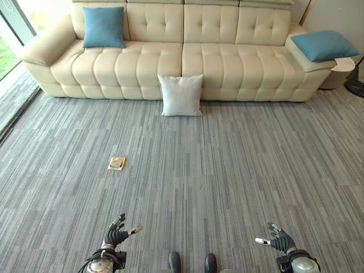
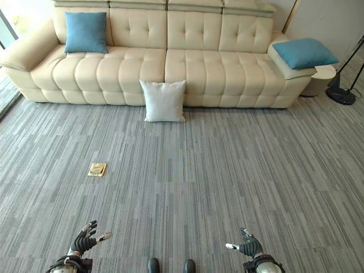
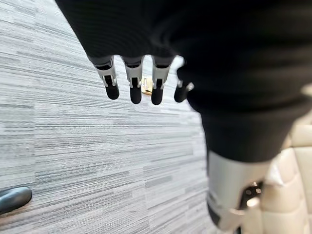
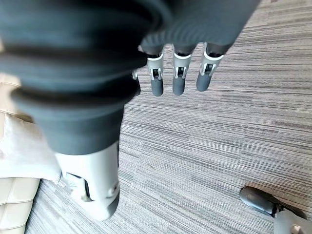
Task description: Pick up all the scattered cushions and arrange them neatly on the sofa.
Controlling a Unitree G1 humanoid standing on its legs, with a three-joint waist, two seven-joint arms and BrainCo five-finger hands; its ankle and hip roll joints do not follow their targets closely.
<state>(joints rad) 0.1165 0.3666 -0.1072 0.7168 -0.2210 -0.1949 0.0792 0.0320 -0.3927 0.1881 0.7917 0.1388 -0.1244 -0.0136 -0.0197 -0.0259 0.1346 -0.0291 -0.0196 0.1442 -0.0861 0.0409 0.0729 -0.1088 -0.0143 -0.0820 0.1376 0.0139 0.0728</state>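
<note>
Both hands are just hanging low over the grey striped carpet (image 1: 227, 170), well back from the sofa: the left hand (image 1: 116, 234) has its fingers loosely spread with nothing in them, and the right hand (image 1: 277, 239) is the same deal, relaxed and empty. Over on the cream tufted sofa (image 1: 182, 57), one blue cushion (image 1: 103, 27) stands upright against the backrest at the left end, and a second blue cushion (image 1: 324, 45) lies flat on top of the right armrest. The white cushion (image 1: 181, 95) is down on the carpet, standing up and leaning against the sofa's front about in the middle. A small brass floor plate (image 1: 116, 163) sits in the carpet, between the left hand and the sofa. Beside the sofa's right end there's a black lamp base (image 2: 341, 94) on the floor.
</note>
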